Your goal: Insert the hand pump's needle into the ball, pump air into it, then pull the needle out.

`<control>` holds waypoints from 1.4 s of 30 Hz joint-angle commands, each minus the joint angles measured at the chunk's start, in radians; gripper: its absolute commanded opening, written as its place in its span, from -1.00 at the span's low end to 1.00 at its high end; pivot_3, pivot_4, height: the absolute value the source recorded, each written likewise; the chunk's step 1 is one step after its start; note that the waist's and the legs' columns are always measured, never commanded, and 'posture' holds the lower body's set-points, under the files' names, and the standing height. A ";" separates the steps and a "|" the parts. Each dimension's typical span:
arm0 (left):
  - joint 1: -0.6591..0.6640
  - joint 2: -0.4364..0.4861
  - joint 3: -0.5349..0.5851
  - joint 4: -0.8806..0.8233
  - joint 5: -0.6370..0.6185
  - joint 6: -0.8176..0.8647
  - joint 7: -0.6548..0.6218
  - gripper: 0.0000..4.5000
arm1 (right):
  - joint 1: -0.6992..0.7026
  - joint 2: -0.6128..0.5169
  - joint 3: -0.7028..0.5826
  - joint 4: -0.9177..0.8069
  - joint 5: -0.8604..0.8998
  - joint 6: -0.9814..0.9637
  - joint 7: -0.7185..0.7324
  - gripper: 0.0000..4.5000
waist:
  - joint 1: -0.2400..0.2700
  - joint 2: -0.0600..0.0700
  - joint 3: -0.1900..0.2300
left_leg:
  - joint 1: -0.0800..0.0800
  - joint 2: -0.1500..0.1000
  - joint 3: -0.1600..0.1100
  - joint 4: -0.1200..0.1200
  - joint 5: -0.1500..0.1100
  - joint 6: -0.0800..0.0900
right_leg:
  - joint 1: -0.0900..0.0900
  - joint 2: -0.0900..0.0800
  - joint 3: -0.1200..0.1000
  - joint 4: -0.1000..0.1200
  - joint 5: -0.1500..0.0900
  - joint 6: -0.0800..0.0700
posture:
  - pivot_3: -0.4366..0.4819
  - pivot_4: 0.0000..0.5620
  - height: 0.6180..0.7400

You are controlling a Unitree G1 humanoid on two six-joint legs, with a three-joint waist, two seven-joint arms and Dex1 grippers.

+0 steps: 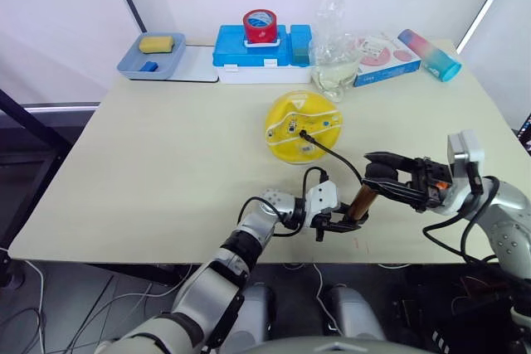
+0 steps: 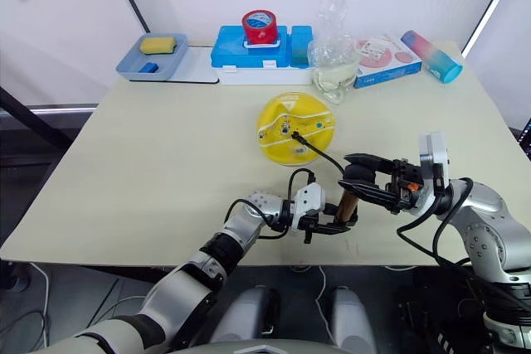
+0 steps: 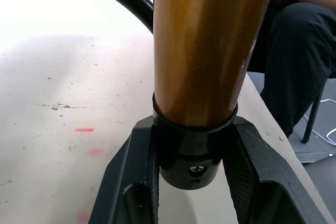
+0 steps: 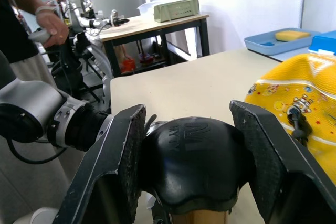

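The hand pump [image 1: 362,201] stands upright near the table's front edge, its gold-bronze barrel [image 3: 202,45] rising from a black end cap. My left gripper [image 1: 347,221] is shut on that bottom cap, one finger on each side. My right gripper [image 1: 380,178] is shut on the black handle [image 4: 191,163] at the pump's top. A thin black hose [image 1: 336,155] runs from the pump to the saggy yellow ball [image 1: 290,143] at mid table. Its small black fitting [image 1: 304,133] sits on the ball's top, and the needle itself is hidden there.
Along the far edge stand a blue tray [image 1: 133,62] with a yellow sponge, a blue box [image 1: 228,49] carrying a red tape roll [image 1: 260,26], a clear plastic bag [image 1: 334,47], a pink box [image 1: 383,57] and a gradient tumbler [image 1: 429,54]. A person's arm [image 4: 31,9] shows beyond the table.
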 commanded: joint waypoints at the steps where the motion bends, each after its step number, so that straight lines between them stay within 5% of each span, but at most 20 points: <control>1: 0.022 0.002 -0.021 0.051 0.040 -0.006 0.018 -0.48 | -0.039 -0.036 -0.113 -0.075 0.087 0.007 -0.028 -0.09 | -0.001 0.000 0.000 | -0.002 0.000 -0.001 0.002 0.000 0.000 | 0.000 0.000 -0.002 0.000 0.000 0.000 | -0.05 -0.47 0.99; 20: -0.028 -0.012 -0.029 0.171 0.078 -0.077 0.005 -0.48 | -0.190 -0.168 -0.218 -0.093 0.307 0.213 -0.217 -0.09 | 0.001 0.000 0.000 | -0.009 0.000 -0.010 0.011 0.000 0.000 | 0.000 -0.001 -0.008 0.000 0.001 -0.003 | -0.05 -0.47 0.99; 42: -0.001 -0.059 -0.063 0.178 0.095 -0.118 -0.044 -0.48 | -0.194 -0.219 -0.274 -0.140 0.412 0.296 -0.300 -0.09 | 0.003 0.000 0.000 | -0.009 0.000 -0.010 0.011 0.000 0.000 | 0.001 -0.001 -0.008 0.000 0.001 -0.003 | -0.05 -0.47 0.99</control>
